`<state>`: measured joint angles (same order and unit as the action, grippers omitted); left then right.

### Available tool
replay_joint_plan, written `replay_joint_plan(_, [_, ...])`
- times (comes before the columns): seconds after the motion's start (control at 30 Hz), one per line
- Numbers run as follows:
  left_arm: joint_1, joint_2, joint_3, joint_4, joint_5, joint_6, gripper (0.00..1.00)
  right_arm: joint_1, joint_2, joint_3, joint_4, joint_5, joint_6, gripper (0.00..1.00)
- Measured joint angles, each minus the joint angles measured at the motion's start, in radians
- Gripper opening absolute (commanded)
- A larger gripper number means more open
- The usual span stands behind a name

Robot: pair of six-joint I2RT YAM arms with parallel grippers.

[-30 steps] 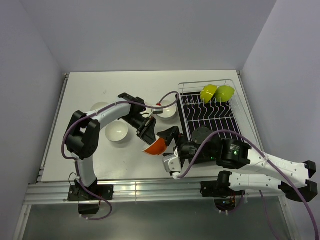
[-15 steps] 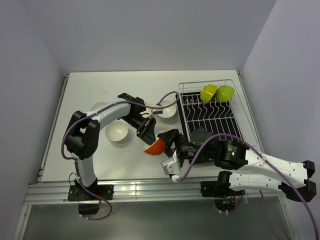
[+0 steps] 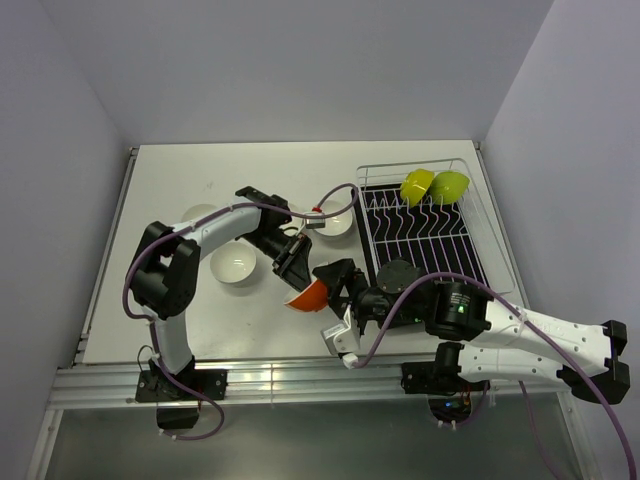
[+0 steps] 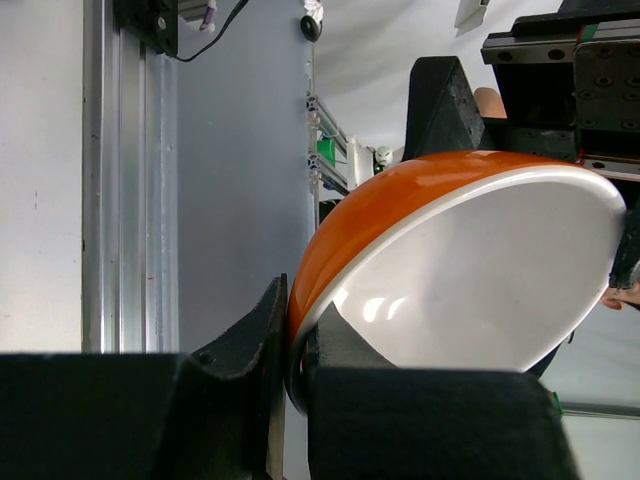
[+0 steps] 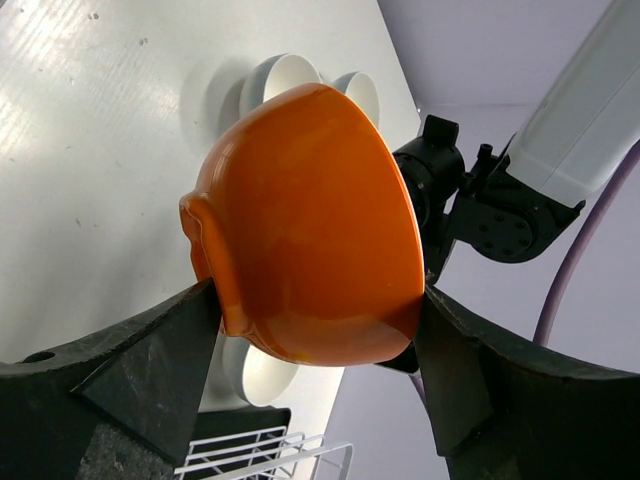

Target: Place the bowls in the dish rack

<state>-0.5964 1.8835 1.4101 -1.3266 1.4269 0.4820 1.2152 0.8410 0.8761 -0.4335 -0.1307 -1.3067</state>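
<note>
- Fingers (image 4: 245, 345) of the left gripper (image 3: 293, 262) are clamped on the rim of the orange bowl (image 3: 311, 294). They hold it tilted, clear of the table (image 3: 180, 170), at lower centre of the top view, likely for a handover.
- Right gripper (image 5: 315, 305) straddles the bowl with one finger against each side. Whether they press yet, I cannot tell.
- Rack (image 3: 470, 215) sits at the right, with a yellow bowl and a green bowl (image 3: 417, 185) propped at its upper end.
- White bowls (image 3: 233, 266) wait at left-centre.
- Passing the bowl across probably makes sense because the rack lies nearer the right arm.
</note>
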Motion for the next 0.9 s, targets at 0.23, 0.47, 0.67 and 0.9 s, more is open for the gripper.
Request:
replay_joint_plan(0.23, [0.000,0.000,-0.003,0.001,-0.013,0.003,0.14,0.000,0.001,0.000,-0.006,-0.002,0.001,0.40])
replay_joint_plan(0.47, [0.006,-0.002,0.000,-0.006,0.008,0.003,0.48,0.000,0.000,0.001,-0.017,-0.009,0.007,0.00])
replay_joint_plan(0.67, [0.059,-0.002,0.108,-0.023,-0.010,-0.014,0.68,0.000,-0.005,0.004,-0.050,-0.029,0.038,0.00])
replay_joint_plan(0.9, [0.163,-0.020,0.242,0.098,-0.092,-0.167,0.99,0.000,-0.023,0.016,-0.090,-0.062,0.083,0.00])
